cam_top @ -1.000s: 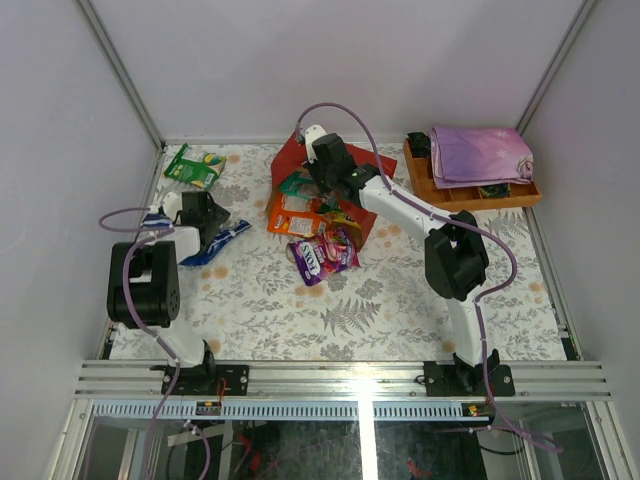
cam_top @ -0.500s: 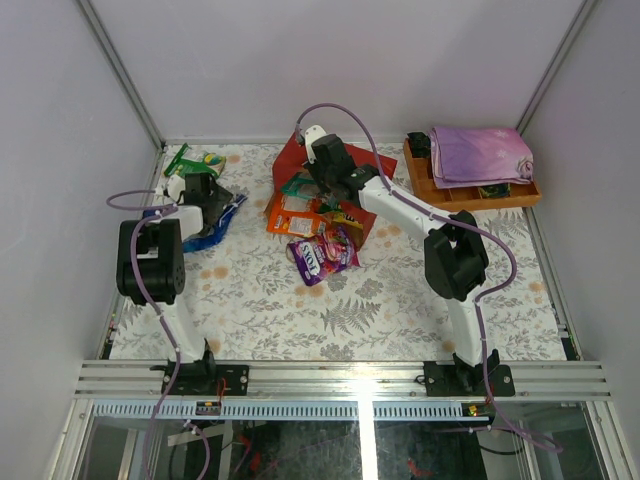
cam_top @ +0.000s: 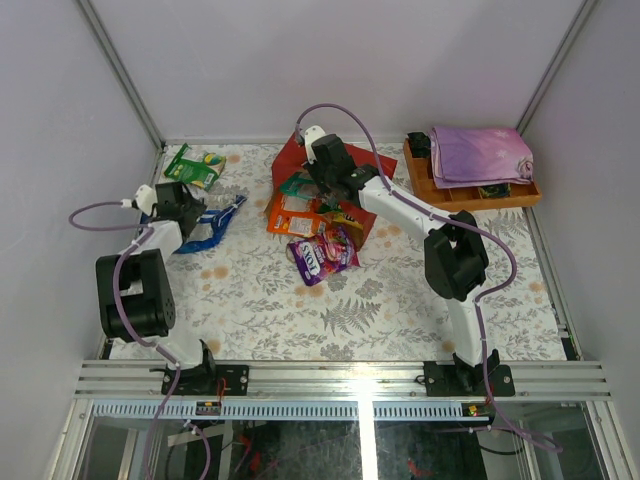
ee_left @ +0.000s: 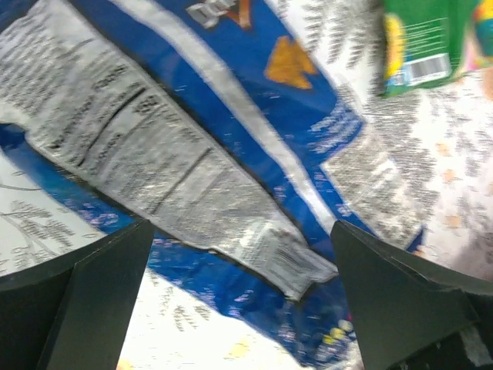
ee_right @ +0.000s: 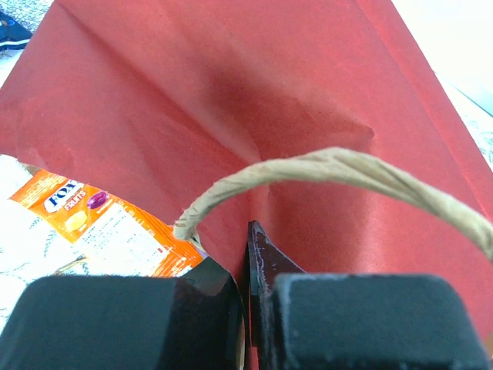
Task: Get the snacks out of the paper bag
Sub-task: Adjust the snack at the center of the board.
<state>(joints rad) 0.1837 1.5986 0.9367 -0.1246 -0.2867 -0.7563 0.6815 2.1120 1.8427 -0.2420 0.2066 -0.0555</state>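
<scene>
The red paper bag (cam_top: 289, 158) lies on its side at the back middle of the table, its mouth facing the front. My right gripper (cam_top: 327, 186) is shut on the bag's red wall (ee_right: 269, 92), just under a string handle (ee_right: 323, 166). An orange packet (cam_top: 293, 216), a purple packet (cam_top: 322, 254) and a green-teal packet (cam_top: 297, 183) lie spilled at the mouth. The orange packet (ee_right: 100, 223) reads Fox's. My left gripper (cam_top: 183, 213) is open at the far left, just above a blue-white packet (cam_top: 212, 224), which fills the left wrist view (ee_left: 231, 154) between the spread fingers. A green bag (cam_top: 194, 166) lies behind it.
A brown wooden tray (cam_top: 427, 179) stands at the back right with a folded purple cloth (cam_top: 480, 152) on it. Grey walls close in the table on the left, back and right. The green bag's corner (ee_left: 431, 38) shows at the top right of the left wrist view.
My left arm has swung to the left side of the table. The blue-white packet now lies under the open jaws. The right arm has not moved.
</scene>
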